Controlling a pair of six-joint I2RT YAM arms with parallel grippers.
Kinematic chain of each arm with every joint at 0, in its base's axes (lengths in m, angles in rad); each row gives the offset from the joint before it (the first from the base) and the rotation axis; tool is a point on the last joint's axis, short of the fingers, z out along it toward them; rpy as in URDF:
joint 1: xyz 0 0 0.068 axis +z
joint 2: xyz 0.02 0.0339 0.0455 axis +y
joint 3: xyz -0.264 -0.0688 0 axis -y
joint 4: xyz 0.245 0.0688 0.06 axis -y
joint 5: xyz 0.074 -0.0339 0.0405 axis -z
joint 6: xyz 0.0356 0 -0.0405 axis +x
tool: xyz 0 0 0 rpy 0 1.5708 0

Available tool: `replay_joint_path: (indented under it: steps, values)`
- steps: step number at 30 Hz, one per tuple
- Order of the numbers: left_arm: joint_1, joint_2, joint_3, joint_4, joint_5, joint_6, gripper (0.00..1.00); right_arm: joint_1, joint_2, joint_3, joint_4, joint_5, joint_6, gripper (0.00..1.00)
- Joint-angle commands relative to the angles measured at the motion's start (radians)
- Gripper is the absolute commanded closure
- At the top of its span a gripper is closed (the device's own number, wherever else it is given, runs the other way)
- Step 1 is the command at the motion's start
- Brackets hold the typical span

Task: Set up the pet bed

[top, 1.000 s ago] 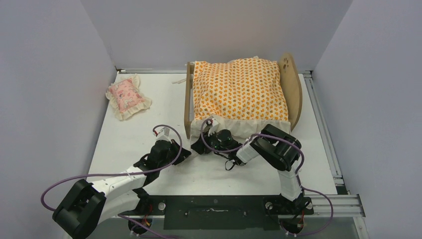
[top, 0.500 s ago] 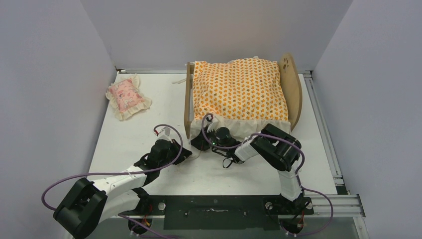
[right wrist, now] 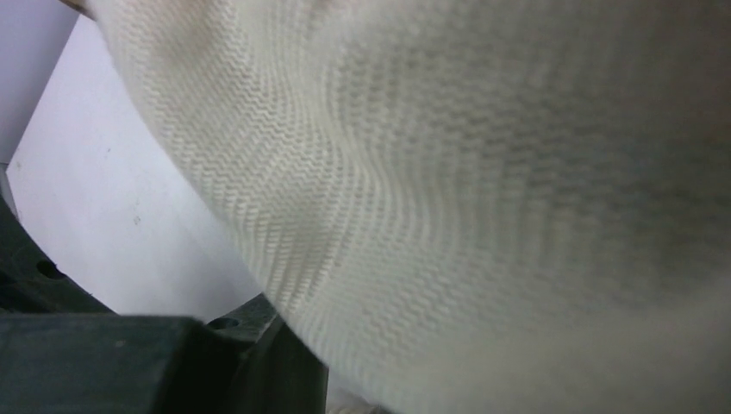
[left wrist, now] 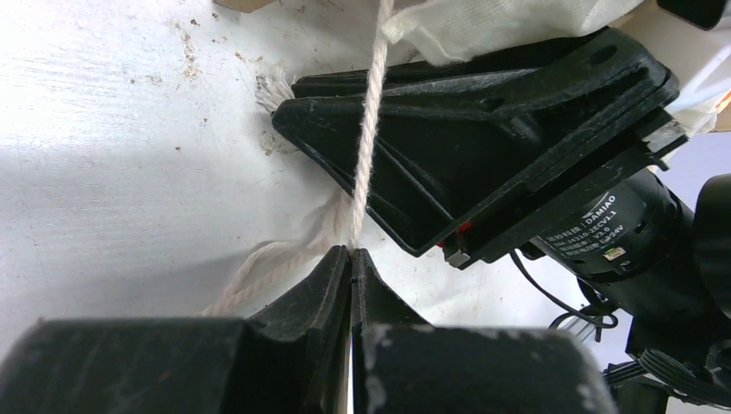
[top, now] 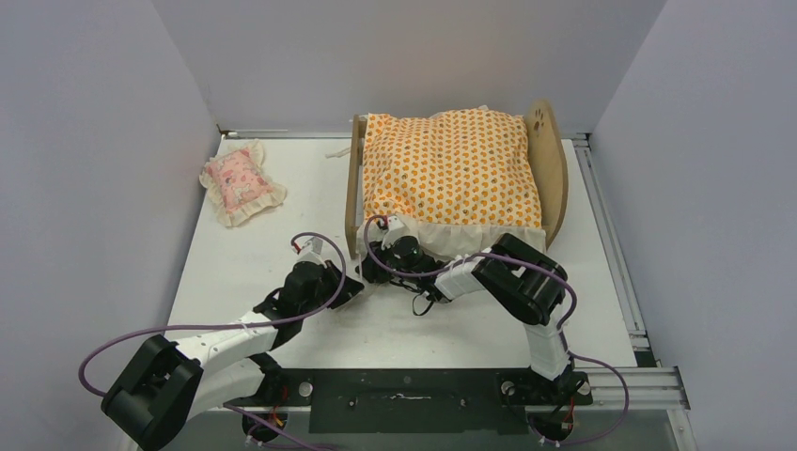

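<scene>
The counter [top: 282,235] is boxed in by walls [top: 404,56] at back, left and right, and a rail [top: 609,235] is run along its right edge. The pet bed [top: 554,178] is set at the back right, close to the back wall, with the headboard [top: 548,141] near the rail. Bare counter is seen between the footboard [top: 353,188] and the pillow [top: 241,183], and in the near strip in front of the bed. Both arms are crowded there, at the footboard's near corner.

Counted: one bed, one orange cushion [top: 451,169], one pink pillow, two cords [left wrist: 366,129], two arms.

The bed's long axis is laid left-right across the counter. The headboard with the paw cutout is pointed right, the footboard left. The cushion is laid on the frame, and its white ruffle [right wrist: 483,172] is hung over the near side.

On the left gripper [left wrist: 352,259] the fingers are pressed together and one cord is pinched at the tips. From there the cord is run up across the other arm's black body toward the ruffle. Frayed strands are seen on the counter beside the tips.

The right gripper [top: 374,268] is placed just beside the left one, at the ruffle. Its wrist view is filled by ruffle fabric, so whether it is open or closed cannot be told.
</scene>
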Motion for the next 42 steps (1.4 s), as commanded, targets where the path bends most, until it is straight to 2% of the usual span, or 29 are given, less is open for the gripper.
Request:
replay_joint_path:
  steps: [1, 3, 6, 12, 15, 19, 21, 24, 26, 35, 42]
  values:
    - [0.003, -0.015, 0.027, -0.006, 0.033, 0.019, 1.0, 0.025, 0.022, 0.001, -0.126, -0.029, -0.027, 0.71]
    - [0.003, -0.024, 0.025, -0.015, 0.029, 0.019, 1.0, 0.034, -0.002, -0.005, -0.139, -0.026, -0.041, 0.63]
    - [0.003, -0.035, 0.027, -0.024, 0.026, 0.021, 1.0, 0.041, -0.05, -0.022, -0.141, -0.022, -0.047, 0.61]
    - [0.003, -0.032, 0.035, -0.017, 0.038, 0.024, 1.0, 0.037, -0.085, -0.046, -0.101, -0.025, 0.017, 0.75]
    - [0.003, -0.031, 0.039, -0.014, 0.041, 0.024, 1.0, 0.03, -0.087, -0.058, -0.065, -0.04, 0.074, 0.86]
    - [0.003, -0.035, 0.039, -0.015, 0.041, 0.026, 1.0, 0.022, -0.117, -0.077, -0.044, -0.039, 0.124, 0.87]
    - [0.004, -0.034, 0.037, -0.016, 0.041, 0.029, 1.0, 0.02, -0.14, -0.082, -0.049, -0.042, 0.134, 0.84]
    - [0.005, -0.033, 0.036, -0.015, 0.038, 0.033, 1.0, 0.018, -0.179, -0.09, -0.063, -0.033, 0.15, 0.69]
    - [0.006, -0.024, 0.039, -0.011, 0.039, 0.039, 1.0, 0.019, -0.209, -0.101, -0.078, -0.007, 0.177, 0.64]
    - [0.006, 0.03, 0.051, 0.035, 0.071, 0.047, 1.0, -0.007, -0.215, -0.143, -0.002, 0.016, 0.355, 0.68]
    - [0.006, 0.034, 0.054, 0.048, 0.084, 0.066, 1.0, -0.022, -0.178, -0.145, 0.116, -0.03, 0.524, 0.57]
